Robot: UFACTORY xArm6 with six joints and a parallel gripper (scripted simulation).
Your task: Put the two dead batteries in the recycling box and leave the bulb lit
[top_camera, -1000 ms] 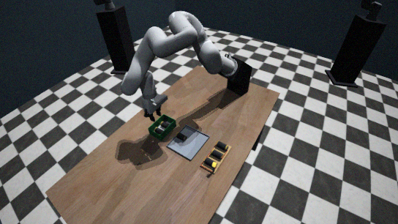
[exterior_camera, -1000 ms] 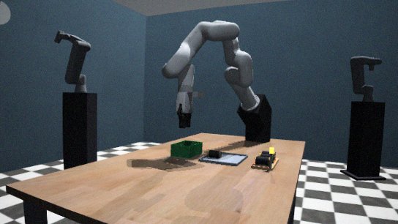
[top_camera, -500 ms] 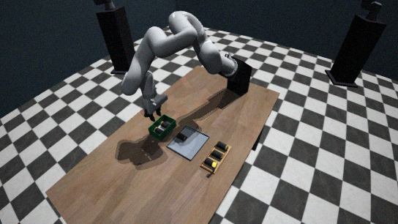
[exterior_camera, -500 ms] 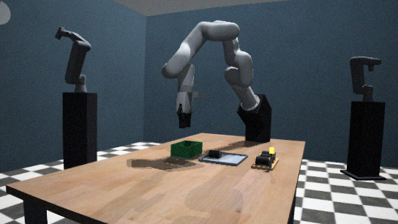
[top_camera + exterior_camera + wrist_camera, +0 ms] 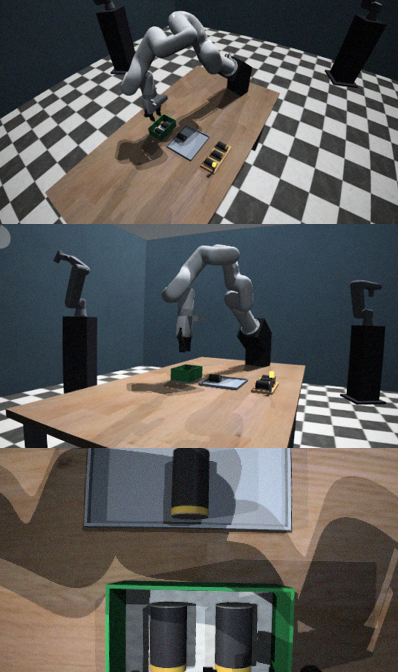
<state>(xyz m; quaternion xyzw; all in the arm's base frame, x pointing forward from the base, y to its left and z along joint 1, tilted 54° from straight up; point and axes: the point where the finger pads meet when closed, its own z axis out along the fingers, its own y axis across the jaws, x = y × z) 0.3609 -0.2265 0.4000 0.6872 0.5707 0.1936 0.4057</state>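
The green recycling box (image 5: pixel 169 119) (image 5: pixel 186 372) (image 5: pixel 116 624) stands upright on the table and holds two dark batteries (image 5: pixel 162 127) (image 5: pixel 168 634) (image 5: pixel 234 634) side by side. My gripper (image 5: pixel 153 117) (image 5: pixel 184 348) hangs well above the box, open and empty; its fingertips barely show at the bottom of the wrist view. One battery (image 5: pixel 181 137) (image 5: pixel 214 378) (image 5: pixel 190 483) lies on the grey tray (image 5: pixel 197 143) (image 5: pixel 230 383) (image 5: pixel 250 493). The yellow battery holder (image 5: pixel 216 157) (image 5: pixel 265 385) carries three batteries, with a yellow bulb (image 5: pixel 213 165) (image 5: pixel 271 374) at one end.
The arm's black base (image 5: pixel 239 78) (image 5: pixel 257 345) stands at the table's far edge. Black pedestals (image 5: pixel 115 36) (image 5: pixel 78 352) (image 5: pixel 353 47) (image 5: pixel 366 361) with small robot arms stand on the floor around the table.
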